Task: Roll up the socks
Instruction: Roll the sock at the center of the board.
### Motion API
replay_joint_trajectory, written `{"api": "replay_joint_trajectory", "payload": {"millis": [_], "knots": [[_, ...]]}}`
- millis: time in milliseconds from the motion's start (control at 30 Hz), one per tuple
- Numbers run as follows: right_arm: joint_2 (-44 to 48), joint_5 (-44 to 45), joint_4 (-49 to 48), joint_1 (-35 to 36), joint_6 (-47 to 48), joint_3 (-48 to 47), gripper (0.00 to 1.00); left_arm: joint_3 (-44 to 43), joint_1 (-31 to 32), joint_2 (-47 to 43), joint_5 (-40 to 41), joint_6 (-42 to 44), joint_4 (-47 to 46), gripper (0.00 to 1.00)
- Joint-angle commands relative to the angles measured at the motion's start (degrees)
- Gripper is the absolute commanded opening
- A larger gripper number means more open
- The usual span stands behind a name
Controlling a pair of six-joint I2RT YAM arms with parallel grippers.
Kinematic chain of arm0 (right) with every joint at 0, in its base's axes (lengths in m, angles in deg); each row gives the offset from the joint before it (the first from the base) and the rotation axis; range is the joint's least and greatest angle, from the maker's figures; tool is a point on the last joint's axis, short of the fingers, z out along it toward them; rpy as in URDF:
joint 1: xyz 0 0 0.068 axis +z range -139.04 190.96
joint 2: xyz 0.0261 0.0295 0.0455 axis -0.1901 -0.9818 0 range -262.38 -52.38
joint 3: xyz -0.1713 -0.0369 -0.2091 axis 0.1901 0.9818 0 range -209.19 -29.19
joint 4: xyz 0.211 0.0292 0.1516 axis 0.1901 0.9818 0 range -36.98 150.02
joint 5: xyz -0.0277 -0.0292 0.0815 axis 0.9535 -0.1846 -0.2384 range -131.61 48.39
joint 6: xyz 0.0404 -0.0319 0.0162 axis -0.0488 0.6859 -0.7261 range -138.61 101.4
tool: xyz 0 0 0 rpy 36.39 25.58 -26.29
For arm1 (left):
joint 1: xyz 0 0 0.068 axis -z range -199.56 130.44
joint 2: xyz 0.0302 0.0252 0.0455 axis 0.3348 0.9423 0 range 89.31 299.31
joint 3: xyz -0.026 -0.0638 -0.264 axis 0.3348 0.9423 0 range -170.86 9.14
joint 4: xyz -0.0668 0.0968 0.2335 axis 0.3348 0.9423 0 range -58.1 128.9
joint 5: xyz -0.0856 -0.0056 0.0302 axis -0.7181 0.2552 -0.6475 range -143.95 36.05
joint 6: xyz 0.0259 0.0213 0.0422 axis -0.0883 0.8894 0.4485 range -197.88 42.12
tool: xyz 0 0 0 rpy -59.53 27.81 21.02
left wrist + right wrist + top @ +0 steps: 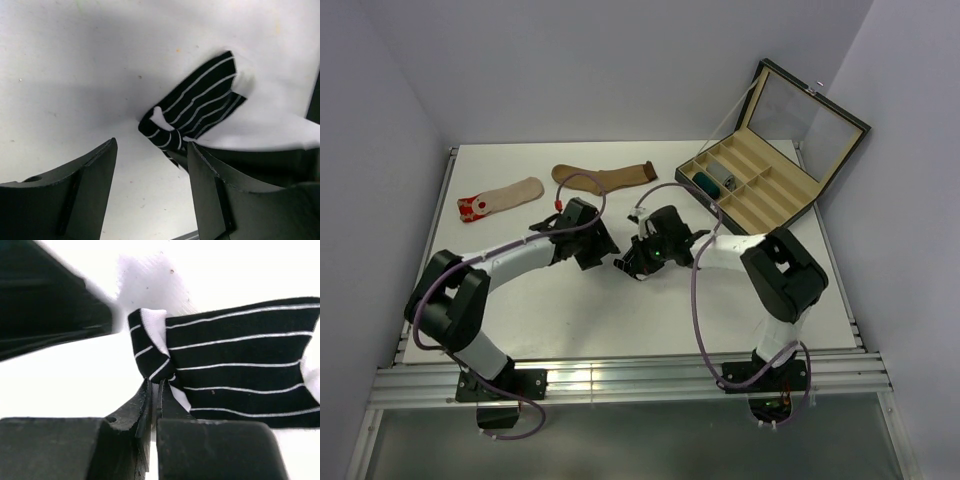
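**Item 1. Striped sock** (200, 102). Soft knit fabric, black with thin white stripes and a white patch at one end.
- Position: lies flat on the white table (620, 325), at its middle, between the two grippers.
- Direction: in the left wrist view the long axis runs from lower left to upper right, and the stripes run along it.
- Shape: the near end is folded over into a small thick lip that shows the white patch. The far end spreads out flat and broad.

**Item 2. Right gripper** (156, 390). Black fingers pressed together, pinching the folded lip of the striped sock at their tips.

**Item 3. Left gripper** (150, 170). Jaws spread wide and holding nothing. The sock's folded end lies just ahead of the gap, close to one finger.

**Item 4. Beige sock** (505, 196). Red toe, lying flat at the far left of the table, long axis roughly left to right.

**Item 5. Brown sock** (605, 176). Plain, lying flat beside the beige sock, long axis left to right.

**Item 6. Case** (775, 195). Dark shell with the lid raised and tan lined compartments, at the far right of the table. Two small bundles sit in its left end, one teal (703, 183) and one grey (724, 180).
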Motion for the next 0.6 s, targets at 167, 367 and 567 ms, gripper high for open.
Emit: {"api": "replay_joint_trajectory", "payload": {"millis": [167, 367, 567], "knots": [[-9.92, -31.87, 0.85, -12.36, -13.56, 0.26, 0.00, 4.55, 2.33, -3.43, -1.58, -4.61, -6.27, 0.63], [-13.70, -38.23, -10.06, -17.99, -24.12, 5.01, 0.00, 1.65, 4.53, 1.05, -1.67, -4.09, -6.62, 0.61], [-16.43, -38.58, -10.51, -19.31, -25.88, 5.01, 0.00, -0.72, 4.98, 4.57, -2.10, -3.47, -6.10, 0.56]]}}
